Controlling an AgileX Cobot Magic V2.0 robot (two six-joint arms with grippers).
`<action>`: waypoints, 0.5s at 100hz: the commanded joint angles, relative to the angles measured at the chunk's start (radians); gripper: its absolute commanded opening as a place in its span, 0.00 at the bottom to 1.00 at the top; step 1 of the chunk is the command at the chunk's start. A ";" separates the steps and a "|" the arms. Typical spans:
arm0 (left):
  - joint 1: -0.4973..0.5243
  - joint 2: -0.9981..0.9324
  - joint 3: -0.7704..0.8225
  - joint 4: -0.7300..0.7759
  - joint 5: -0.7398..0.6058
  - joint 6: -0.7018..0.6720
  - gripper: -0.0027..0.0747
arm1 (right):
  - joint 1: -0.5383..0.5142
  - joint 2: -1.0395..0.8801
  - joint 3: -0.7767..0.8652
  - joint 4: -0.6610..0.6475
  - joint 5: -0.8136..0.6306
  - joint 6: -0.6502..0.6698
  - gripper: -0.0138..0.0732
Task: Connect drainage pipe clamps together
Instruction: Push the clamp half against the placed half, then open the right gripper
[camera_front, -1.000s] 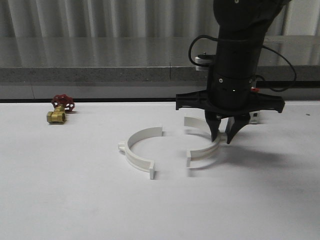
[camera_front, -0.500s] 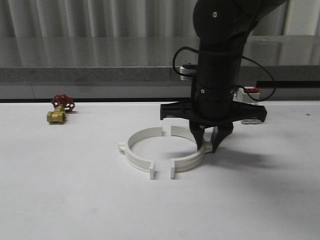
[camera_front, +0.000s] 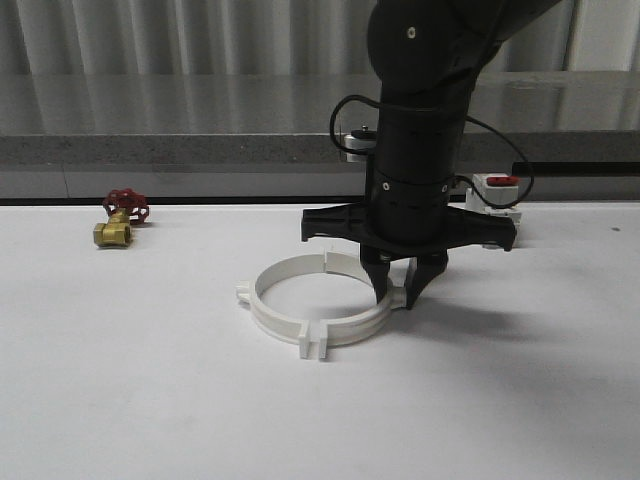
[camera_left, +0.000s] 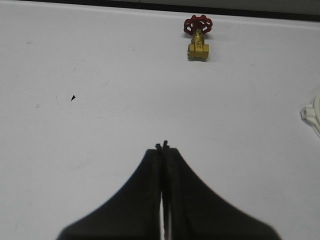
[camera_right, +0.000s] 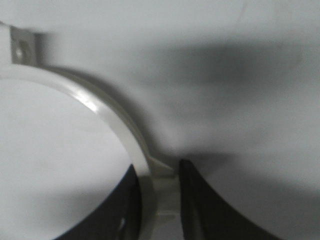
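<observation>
at the centre of the white worktop (camera_front: 150, 400), the right arm's black fingers (camera_front: 397, 296) pinch the mid-arc of the right white plastic half-ring clamp (camera_front: 365, 322), its open side facing 9 o'clock towards the left white plastic half-ring clamp (camera_front: 268, 300); end tabs are still slightly apart at 6 o'clock, and the 12 o'clock joint sits in view to the left of the arm. the right wrist view shows the band held between both fingers (camera_right: 125, 205). the left arm's fingers (camera_left: 162, 148) are pressed together on nothing, well away

Glossy white plastic clamps (camera_front: 320, 305) lie on a matt table (camera_front: 150, 400).
</observation>
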 joint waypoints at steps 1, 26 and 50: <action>0.001 -0.001 -0.030 0.001 -0.069 0.000 0.01 | -0.001 -0.041 -0.028 0.001 -0.023 0.005 0.17; 0.001 -0.001 -0.030 0.001 -0.069 0.000 0.01 | -0.001 -0.027 -0.028 0.065 -0.061 0.005 0.17; 0.001 -0.001 -0.030 0.001 -0.069 0.000 0.01 | -0.001 -0.027 -0.028 0.069 -0.046 0.005 0.30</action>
